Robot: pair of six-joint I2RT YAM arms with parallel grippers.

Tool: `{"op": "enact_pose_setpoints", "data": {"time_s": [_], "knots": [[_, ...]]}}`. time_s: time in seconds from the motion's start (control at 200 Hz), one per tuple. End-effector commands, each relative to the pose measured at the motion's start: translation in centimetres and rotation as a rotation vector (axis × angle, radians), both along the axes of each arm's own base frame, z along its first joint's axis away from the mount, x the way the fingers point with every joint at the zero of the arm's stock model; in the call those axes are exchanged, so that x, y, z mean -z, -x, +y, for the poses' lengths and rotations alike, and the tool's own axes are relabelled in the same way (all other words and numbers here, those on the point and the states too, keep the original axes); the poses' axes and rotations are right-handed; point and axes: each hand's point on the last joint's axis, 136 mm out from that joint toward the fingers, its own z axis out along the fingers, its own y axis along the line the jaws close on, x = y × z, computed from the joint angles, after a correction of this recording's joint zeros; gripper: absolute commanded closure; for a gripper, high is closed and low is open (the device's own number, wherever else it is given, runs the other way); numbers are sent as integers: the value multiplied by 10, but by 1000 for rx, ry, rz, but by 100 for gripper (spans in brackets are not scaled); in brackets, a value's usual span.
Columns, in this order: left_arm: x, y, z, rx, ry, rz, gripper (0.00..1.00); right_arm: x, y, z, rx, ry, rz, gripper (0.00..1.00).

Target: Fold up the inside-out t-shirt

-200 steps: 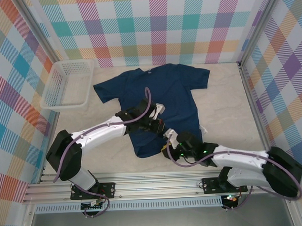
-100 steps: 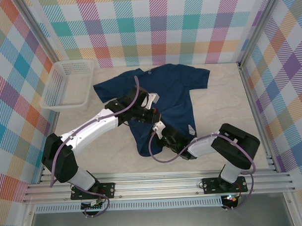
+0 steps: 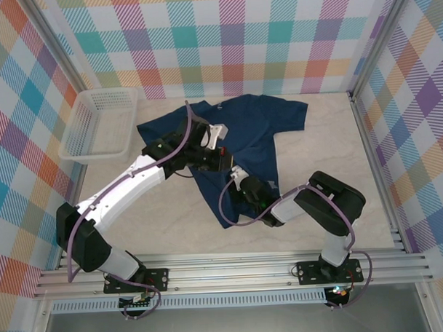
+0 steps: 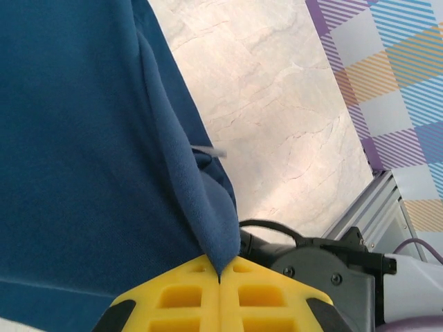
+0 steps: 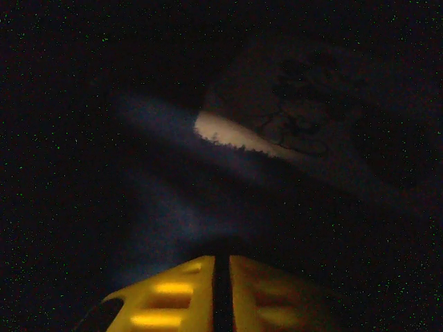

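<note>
Item: inside-out t-shirt (image 3: 260,124), dark navy, thin; lies on the pale table (image 3: 330,155) toward the far middle, just right of the white mesh basket (image 3: 103,123); collar and sleeves spread flat, near half drawn into a narrow, rumpled point.

Left gripper (image 4: 220,282): yellow pads pressed together, clamped on a raised ridge of the shirt's fabric.

Right gripper (image 5: 221,277): under the cloth, in the dark; pads close together, but whether they pinch fabric I cannot tell.

Hazards, as I judge them: the left pinch holds only a slim ridge, so a sharp pull may slip it free; the two grippers work near one another and could knock; if the right has no real hold, one side would trail and the fold skew; cloth draped over the right wrist may drag and bunch.
</note>
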Motion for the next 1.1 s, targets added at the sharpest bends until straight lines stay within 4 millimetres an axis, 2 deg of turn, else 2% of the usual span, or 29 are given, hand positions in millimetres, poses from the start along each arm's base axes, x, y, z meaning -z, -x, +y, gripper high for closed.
{"op": "enact_pose_setpoints", "data": {"time_s": [0.0,0.185,0.465,0.675,0.865,1.005,1.095], "knots": [[-26,7,7,-6,41,-21,100,1,-12,-9,73,-27,30,87],[-37,17,8,32,67,-38,100,5,-28,-7,88,-78,79,87],[-52,23,0,64,147,-39,100,11,-49,11,109,-77,151,85],[-64,31,-8,86,176,-35,100,16,-73,14,225,-92,188,79],[-75,41,-2,88,180,-50,100,10,-97,9,277,-145,199,73],[-82,48,-2,101,198,-50,100,12,-100,28,198,-178,258,65],[-88,52,-2,109,205,-56,100,6,-99,29,198,-195,278,61]]}}
